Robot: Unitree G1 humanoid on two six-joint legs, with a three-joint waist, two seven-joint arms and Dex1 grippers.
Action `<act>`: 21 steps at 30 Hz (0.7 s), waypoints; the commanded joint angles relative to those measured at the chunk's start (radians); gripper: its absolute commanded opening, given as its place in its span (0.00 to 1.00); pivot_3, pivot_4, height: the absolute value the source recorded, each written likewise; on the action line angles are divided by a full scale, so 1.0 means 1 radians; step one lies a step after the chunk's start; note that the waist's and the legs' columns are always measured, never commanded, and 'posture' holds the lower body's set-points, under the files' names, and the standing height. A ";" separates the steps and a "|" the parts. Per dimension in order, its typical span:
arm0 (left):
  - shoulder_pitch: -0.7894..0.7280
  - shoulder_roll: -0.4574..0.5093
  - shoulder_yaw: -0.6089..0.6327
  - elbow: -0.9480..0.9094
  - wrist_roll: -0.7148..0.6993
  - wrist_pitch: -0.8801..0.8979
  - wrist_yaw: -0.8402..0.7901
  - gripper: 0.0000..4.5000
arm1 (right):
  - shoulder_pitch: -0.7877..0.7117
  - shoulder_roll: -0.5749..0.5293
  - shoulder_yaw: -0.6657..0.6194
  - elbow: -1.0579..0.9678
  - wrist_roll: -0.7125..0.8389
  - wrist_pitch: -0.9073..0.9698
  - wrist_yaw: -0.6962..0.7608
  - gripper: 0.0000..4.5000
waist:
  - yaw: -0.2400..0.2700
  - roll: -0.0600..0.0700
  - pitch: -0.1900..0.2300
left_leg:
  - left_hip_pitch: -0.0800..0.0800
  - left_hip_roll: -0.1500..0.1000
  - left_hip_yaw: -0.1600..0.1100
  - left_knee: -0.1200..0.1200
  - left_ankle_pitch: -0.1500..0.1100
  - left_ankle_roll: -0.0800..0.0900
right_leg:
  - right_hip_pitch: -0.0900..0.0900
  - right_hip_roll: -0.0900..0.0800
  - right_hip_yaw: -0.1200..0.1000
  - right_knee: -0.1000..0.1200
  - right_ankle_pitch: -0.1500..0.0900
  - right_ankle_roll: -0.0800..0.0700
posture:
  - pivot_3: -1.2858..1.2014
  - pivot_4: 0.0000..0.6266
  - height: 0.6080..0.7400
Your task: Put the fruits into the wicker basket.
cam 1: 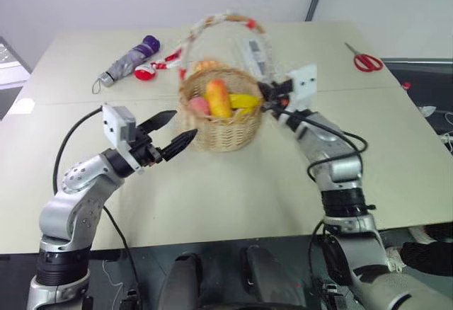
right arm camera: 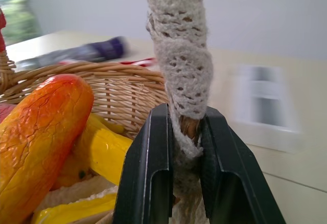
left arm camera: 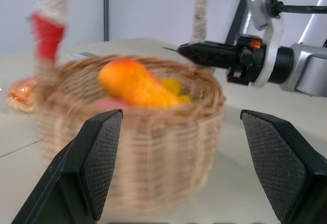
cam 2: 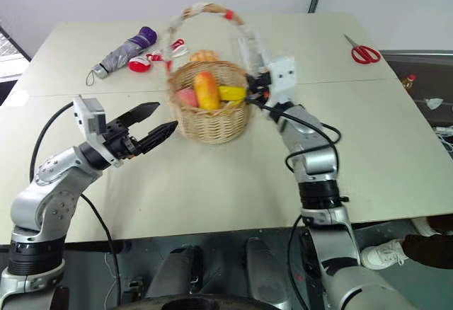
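The wicker basket [cam 1: 221, 115] is seen standing upright near the middle of the tabletop [cam 1: 212, 190], and all three fruits are already inside it: the mango [cam 1: 218, 98] lies on top in the middle, the peach [cam 1: 198, 105] is tucked at its left, and the banana [cam 1: 245, 101] is laid along its right, its long axis running toward the right rim. The sorting part of the task is therefore judged complete.

The relation that matters now is between the right pincer [right arm camera: 184, 147] and the basket's arched handle [right arm camera: 179, 55]. The handle's cloth-wrapped leg rises upright from the rim on the basket's right side, and the right pincer is closed around it just above the rim, one finger on either side, as the right wrist view makes plain. The fruits are thus placed just to the left of and slightly below that pincer. Since the grip is taken low on one leg only, some tilt or swing of the basket toward the far side is to be expected if it is lifted or dragged.

The left pincer [cam 1: 173, 129] is held open, empty, just beside the basket's left wall without touching it, its fingers pointing toward the weave.

A folded umbrella [cam 1: 127, 61] and a bun [cam 1: 205, 64] lie behind the basket, and red-handled scissors [cam 1: 367, 61] are set well apart at the far right.
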State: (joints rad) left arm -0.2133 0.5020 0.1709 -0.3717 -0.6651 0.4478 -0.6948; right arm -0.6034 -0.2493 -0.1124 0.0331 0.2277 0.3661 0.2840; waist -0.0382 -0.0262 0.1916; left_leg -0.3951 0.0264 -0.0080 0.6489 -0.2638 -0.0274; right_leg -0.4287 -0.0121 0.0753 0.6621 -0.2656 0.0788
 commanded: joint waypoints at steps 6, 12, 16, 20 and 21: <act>-0.080 -0.038 -0.051 0.067 0.027 -0.040 -0.037 0.88 | 0.081 -0.155 -0.253 0.018 -0.050 -0.095 -0.162 0.03 | -0.009 0.000 0.000 | 0.001 -0.002 0.001 -0.001 0.000 0.000 | 0.000 0.001 0.001 -0.001 0.000 0.000 | 0.52 0.24 1.00; -0.104 -0.060 -0.071 0.122 0.065 -0.068 -0.044 0.88 | 0.093 -0.167 -0.287 0.045 -0.027 -0.115 -0.174 0.35 | -0.031 0.001 0.000 | 0.003 0.000 0.002 -0.001 0.000 0.000 | 0.000 0.005 0.002 0.001 0.000 0.000 | 0.52 0.24 1.00; -0.097 -0.059 -0.057 0.136 0.084 -0.074 -0.025 0.88 | 0.127 -0.184 -0.312 -0.021 -0.007 -0.102 -0.170 0.81 | -0.029 0.001 0.000 | 0.003 0.000 0.002 -0.001 0.000 0.000 | 0.000 0.004 0.002 0.001 0.000 0.000 | 0.52 0.24 1.00; -0.036 -0.023 -0.008 0.180 0.142 -0.085 0.021 0.88 | 0.283 -0.247 -0.371 -0.146 0.087 -0.068 -0.033 0.81 | -0.017 0.001 0.000 | 0.002 -0.001 0.001 -0.001 0.000 0.000 | 0.001 0.002 0.002 0.000 -0.001 0.001 | 0.52 0.24 1.00; -0.014 -0.016 0.002 0.187 0.150 -0.098 0.021 0.88 | 0.329 -0.264 -0.360 -0.174 0.112 -0.054 0.020 0.81 | -0.014 0.001 0.000 | 0.002 -0.001 0.001 -0.001 -0.001 0.001 | 0.001 0.002 0.003 0.000 -0.001 0.001 | 0.52 0.24 1.00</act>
State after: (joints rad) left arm -0.2417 0.4747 0.1394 -0.1820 -0.5327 0.3816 -0.6802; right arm -0.3041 -0.4835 -0.4483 -0.0636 0.2922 0.3011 0.2336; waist -0.0525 -0.0250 0.1915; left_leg -0.3929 0.0258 -0.0063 0.6477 -0.2646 -0.0257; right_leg -0.4280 -0.0098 0.0778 0.6621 -0.2668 0.0802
